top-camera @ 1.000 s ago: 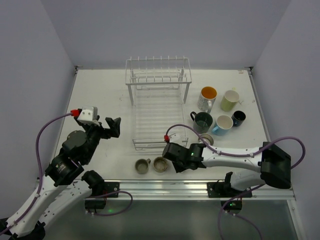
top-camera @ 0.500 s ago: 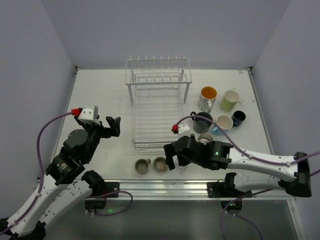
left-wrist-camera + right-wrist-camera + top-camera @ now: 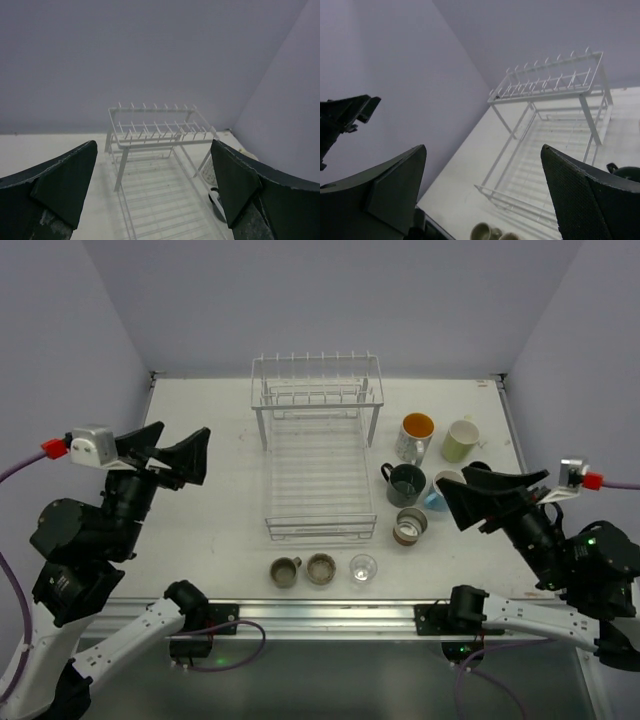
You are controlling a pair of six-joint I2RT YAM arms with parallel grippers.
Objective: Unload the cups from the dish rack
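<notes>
**Both Grippers Spread and Raised; Cups Standing on Table Beside Rack**

Nearest the arm bases, three cups stand in a row on the table (image 3: pixel 220 540), just in front of the rack's near end: a small olive cup (image 3: pixel 285 571), a tan cup (image 3: pixel 320 568) close beside it, and a clear glass (image 3: pixel 363 567) on the right.

The left gripper (image 3: pixel 183 432) is held above the table's left side, well apart from the rack. Its fingers are spread wide and carry nothing. The right gripper (image 3: pixel 455 485) is raised over the right side, likewise spread wide and empty. From above it overlaps part of the light blue cup (image 3: pixel 434 502).

A brown cup (image 3: pixel 409 526) stands off the rack's near right corner. Beyond it is a dark green mug (image 3: pixel 406 483) next to the light blue cup. Farther back stand a white cup with an orange interior (image 3: pixel 416 437) and a pale yellow-green cup (image 3: pixel 460 439), side by side.

The white wire dish rack (image 3: pixel 318 470) sits at the table's centre. Its flat lower basket runs toward the arms and its raised narrow shelf is at the far end. All the cups noted are upright on the table, outside the rack.
</notes>
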